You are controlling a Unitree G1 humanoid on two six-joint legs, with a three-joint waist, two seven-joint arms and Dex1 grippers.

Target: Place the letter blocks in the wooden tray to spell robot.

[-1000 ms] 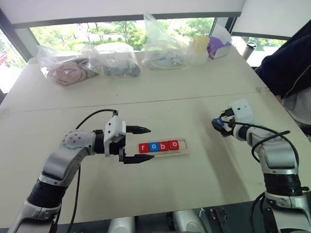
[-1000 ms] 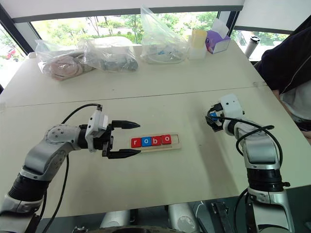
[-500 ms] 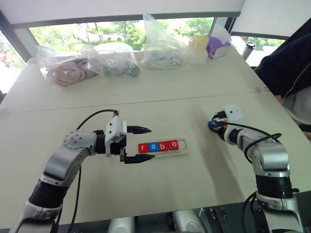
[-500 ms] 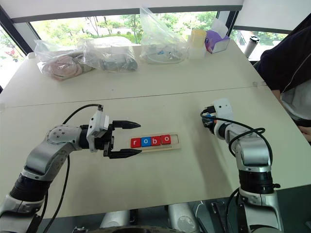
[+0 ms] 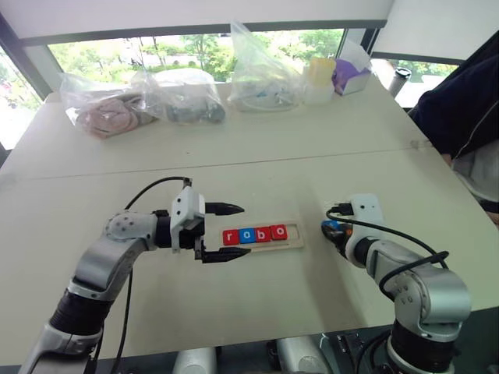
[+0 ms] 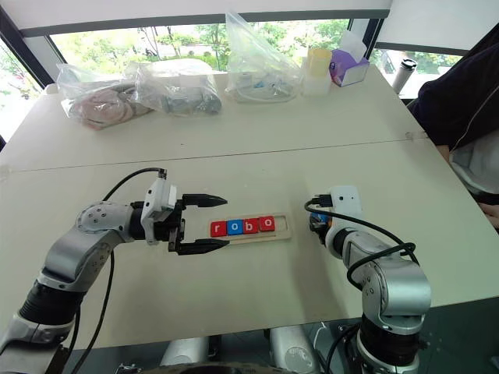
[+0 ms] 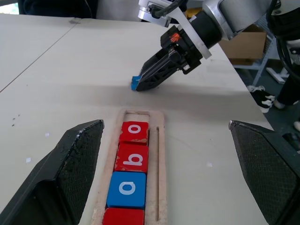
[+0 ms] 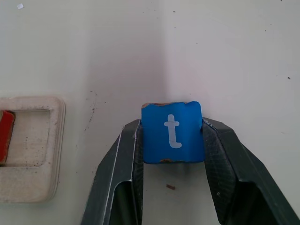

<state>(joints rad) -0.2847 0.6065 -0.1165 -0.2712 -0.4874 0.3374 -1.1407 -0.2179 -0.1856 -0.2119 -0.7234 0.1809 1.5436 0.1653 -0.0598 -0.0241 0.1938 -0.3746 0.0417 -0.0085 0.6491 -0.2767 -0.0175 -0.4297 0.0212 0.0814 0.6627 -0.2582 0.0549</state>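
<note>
The right gripper (image 8: 172, 140) pinches the blue t block (image 8: 172, 132) between its two fingers, low over the table (image 5: 257, 140), just off the open right end of the wooden tray (image 5: 295, 243). Four letter blocks (image 5: 255, 234), red r, blue o, red b, red o, lie in a row in the tray, with one free slot at that end. The left gripper (image 5: 226, 232) hovers at the tray's left end, fingers spread wide to either side of it. Clear plastic bags (image 5: 140, 101), a yellowish cup (image 5: 320, 72) and a purple tissue box (image 5: 351, 74) stand along the far edge, well apart from the tray. A person's dark sleeve (image 5: 460, 93) shows at the right side
</note>
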